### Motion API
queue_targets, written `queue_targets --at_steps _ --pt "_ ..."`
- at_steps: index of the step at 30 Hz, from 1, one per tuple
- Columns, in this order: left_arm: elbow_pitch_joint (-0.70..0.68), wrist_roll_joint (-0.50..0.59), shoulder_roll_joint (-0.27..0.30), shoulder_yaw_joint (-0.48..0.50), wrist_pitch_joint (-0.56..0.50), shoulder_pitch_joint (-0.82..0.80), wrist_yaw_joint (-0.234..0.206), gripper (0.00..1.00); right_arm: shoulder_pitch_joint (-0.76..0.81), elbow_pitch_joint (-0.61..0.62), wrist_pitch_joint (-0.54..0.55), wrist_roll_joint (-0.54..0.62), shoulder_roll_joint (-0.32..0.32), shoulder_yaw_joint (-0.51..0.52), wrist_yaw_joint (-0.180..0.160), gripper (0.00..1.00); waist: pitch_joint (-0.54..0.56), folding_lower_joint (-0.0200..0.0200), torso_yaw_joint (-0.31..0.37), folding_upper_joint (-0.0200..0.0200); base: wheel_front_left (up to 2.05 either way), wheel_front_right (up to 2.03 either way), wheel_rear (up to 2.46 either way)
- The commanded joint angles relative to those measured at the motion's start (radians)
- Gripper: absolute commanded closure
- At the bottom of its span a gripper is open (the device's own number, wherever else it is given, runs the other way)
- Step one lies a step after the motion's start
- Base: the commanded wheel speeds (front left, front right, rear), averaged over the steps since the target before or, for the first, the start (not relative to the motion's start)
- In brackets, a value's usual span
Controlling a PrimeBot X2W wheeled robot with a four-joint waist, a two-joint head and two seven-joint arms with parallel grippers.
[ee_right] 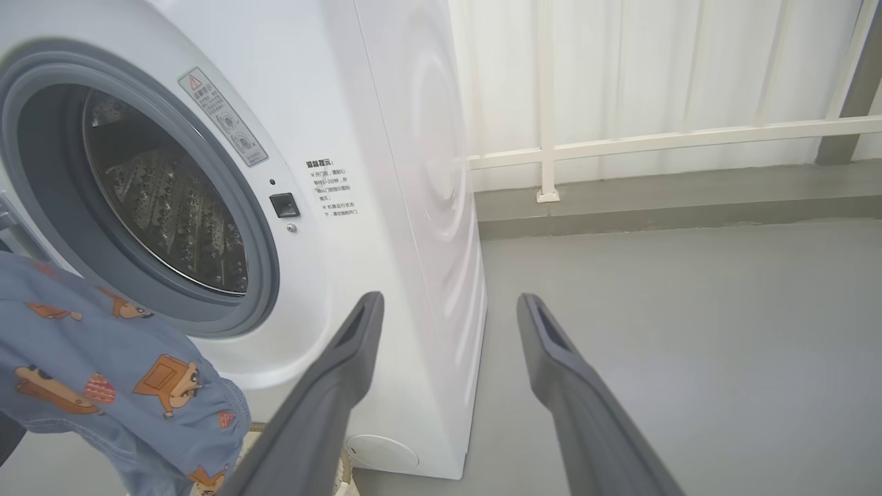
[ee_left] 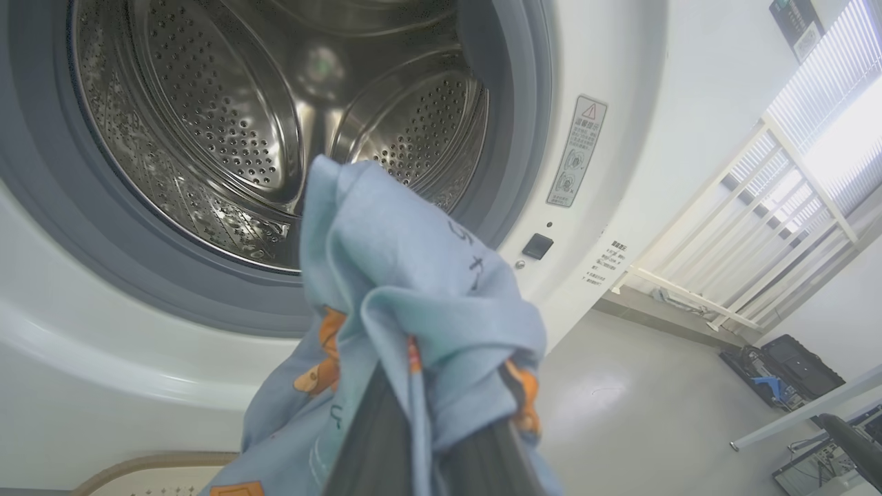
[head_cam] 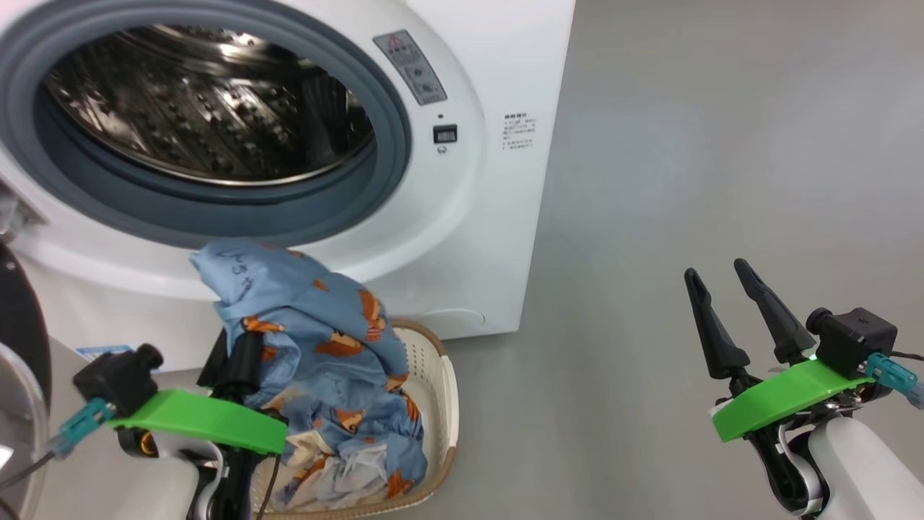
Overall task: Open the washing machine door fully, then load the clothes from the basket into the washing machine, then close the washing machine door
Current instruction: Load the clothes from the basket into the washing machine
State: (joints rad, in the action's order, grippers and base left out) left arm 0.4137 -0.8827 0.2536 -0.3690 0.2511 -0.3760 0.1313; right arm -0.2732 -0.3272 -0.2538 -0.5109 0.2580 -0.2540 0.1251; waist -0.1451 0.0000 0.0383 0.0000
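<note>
The white washing machine (head_cam: 462, 217) stands with its steel drum (head_cam: 209, 115) exposed. The black rim of the washing machine door (head_cam: 18, 318) shows swung out at the far left edge. My left gripper (ee_left: 448, 386) is shut on the light blue printed clothes (head_cam: 310, 318). It holds a bunch (ee_left: 400, 262) up in front of the grey door seal, just below the drum mouth. The rest of the fabric trails down into the cream basket (head_cam: 440, 390) on the floor. Cloth hides the left fingertips. My right gripper (head_cam: 716, 269) hangs open and holds nothing, off to the right over the floor.
Grey floor (head_cam: 686, 144) stretches to the right of the machine. A white railing (ee_right: 620, 141) runs along the wall behind it. Dark equipment and cables (ee_left: 792, 372) lie on the floor in the left wrist view's lower right.
</note>
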Motion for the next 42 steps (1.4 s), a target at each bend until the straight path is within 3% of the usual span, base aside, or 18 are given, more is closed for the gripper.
queue_targets --at_steps 1,19,28,33,42 --pt "-0.044 0.007 0.011 0.057 0.011 0.003 -0.001 1.00 0.012 0.021 -0.008 -0.015 0.016 -0.014 0.006 0.00 0.029 0.0000 -0.009 0.0000 0.00 0.00 0.00" --pt "-0.055 0.062 -0.031 0.149 0.011 0.008 -0.001 1.00 0.020 0.031 -0.008 -0.028 0.045 -0.024 0.006 0.00 0.027 0.0000 -0.007 0.0000 0.00 0.00 0.00" --pt "0.040 0.103 -0.029 0.194 0.011 -0.180 -0.001 1.00 -0.007 0.047 -0.008 -0.003 0.050 -0.024 0.006 0.00 -0.070 0.0000 0.001 0.0000 0.00 0.00 0.00" --pt "0.159 0.116 -0.027 0.216 0.011 -0.346 -0.001 1.00 -0.037 0.061 -0.008 0.013 0.052 -0.020 0.006 0.00 -0.155 0.0000 0.024 0.0000 0.00 0.00 0.00" --pt "0.326 0.136 0.019 0.209 0.011 -0.558 -0.001 1.00 -0.086 0.097 -0.008 0.041 0.023 -0.014 0.006 0.00 -0.315 0.0000 0.086 0.0000 0.00 0.00 0.00"
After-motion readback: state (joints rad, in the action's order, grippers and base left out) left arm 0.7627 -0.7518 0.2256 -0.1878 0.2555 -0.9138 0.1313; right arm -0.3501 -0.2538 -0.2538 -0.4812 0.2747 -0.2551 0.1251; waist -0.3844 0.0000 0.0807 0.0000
